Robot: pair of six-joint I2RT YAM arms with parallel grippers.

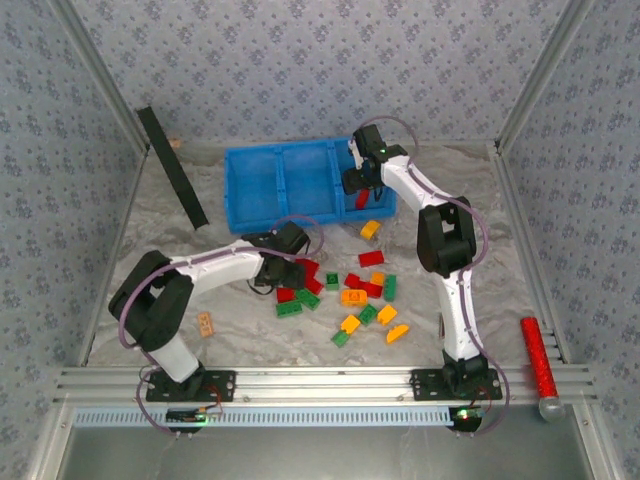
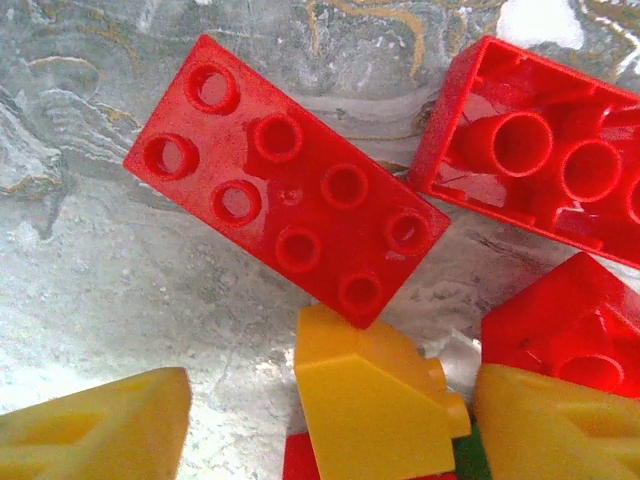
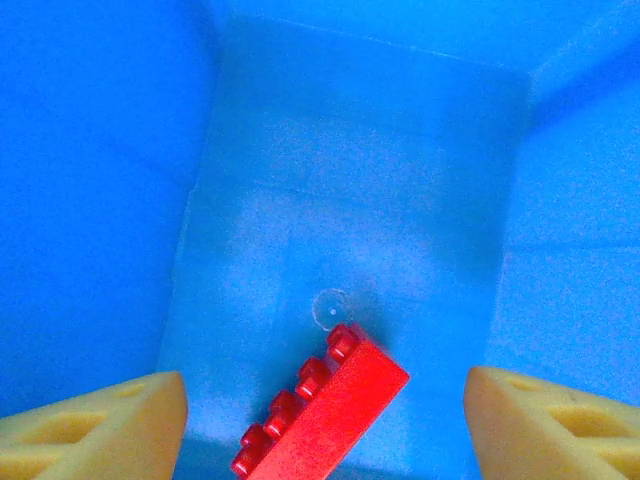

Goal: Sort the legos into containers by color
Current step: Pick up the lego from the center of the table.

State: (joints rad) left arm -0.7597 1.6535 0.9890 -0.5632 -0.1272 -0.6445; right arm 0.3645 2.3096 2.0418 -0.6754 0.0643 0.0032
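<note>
The legos lie in a loose pile mid-table: red ones (image 1: 371, 258), green ones (image 1: 289, 309) and orange-yellow ones (image 1: 352, 296). My left gripper (image 1: 290, 262) hangs low over the pile's left side. In the left wrist view it (image 2: 330, 420) is open, with an orange-yellow sloped brick (image 2: 375, 400) between its fingers (image 2: 100, 430); a gap shows on the left side. A long red brick (image 2: 290, 185) lies just beyond. The containers are three compartments of a blue bin (image 1: 255, 185). My right gripper (image 1: 362, 185) is open over the right compartment (image 3: 350, 180), a red brick (image 3: 325, 420) lying loose below it.
A black strip (image 1: 172, 165) leans at the back left beside the bin. A tan tile (image 1: 206, 323) lies left of the pile. A red glittery cylinder (image 1: 537, 355) rests inside the right rail. A stray yellow brick (image 1: 370, 229) sits just in front of the bin.
</note>
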